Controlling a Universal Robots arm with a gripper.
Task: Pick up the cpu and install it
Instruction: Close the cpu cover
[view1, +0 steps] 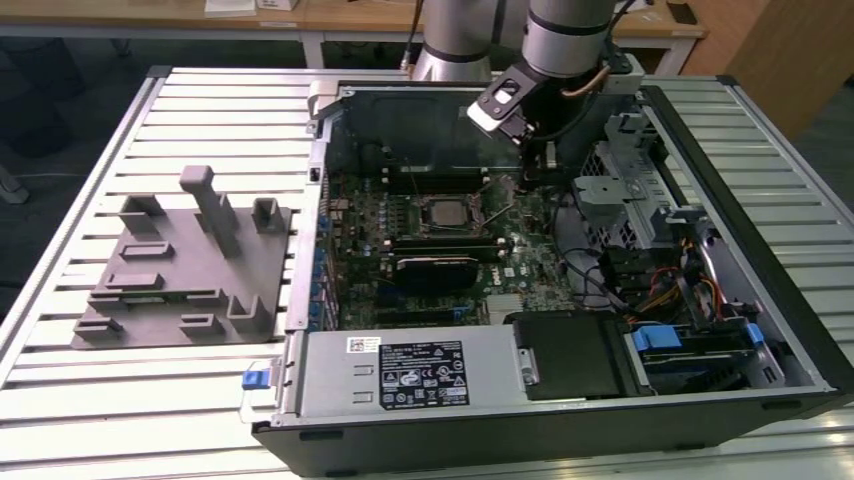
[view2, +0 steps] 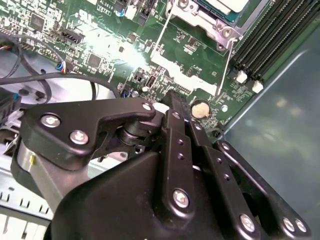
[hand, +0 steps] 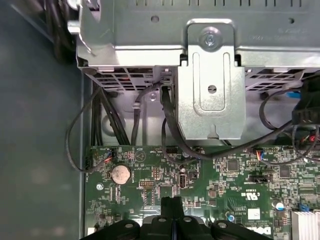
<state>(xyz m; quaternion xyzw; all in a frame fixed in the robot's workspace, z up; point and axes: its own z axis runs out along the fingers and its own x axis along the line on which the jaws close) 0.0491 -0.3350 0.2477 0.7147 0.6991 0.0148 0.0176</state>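
Arm (view1: 571, 30): grey tube segments stood steeply over the far edge of the motherboard (view1: 530, 268).
Wrist (view1: 505, 100): upright, with its end aimed down at the motherboard.
Gripper (view1: 538, 172): pointed at the motherboard, low over its far part; contact could not be told.
Fingers (hand: 167, 207): pressed together in both wrist views, tips meeting along a thin seam, nothing between them.
Linkage (view2: 75, 131): black bars with silver screws, folded inward behind the fingers (view2: 175, 107).

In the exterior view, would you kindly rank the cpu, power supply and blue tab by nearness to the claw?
1. cpu, on the motherboard beside the claw.
2. power supply, at the case's camera-side end.
3. blue tab, outside the case's corner.
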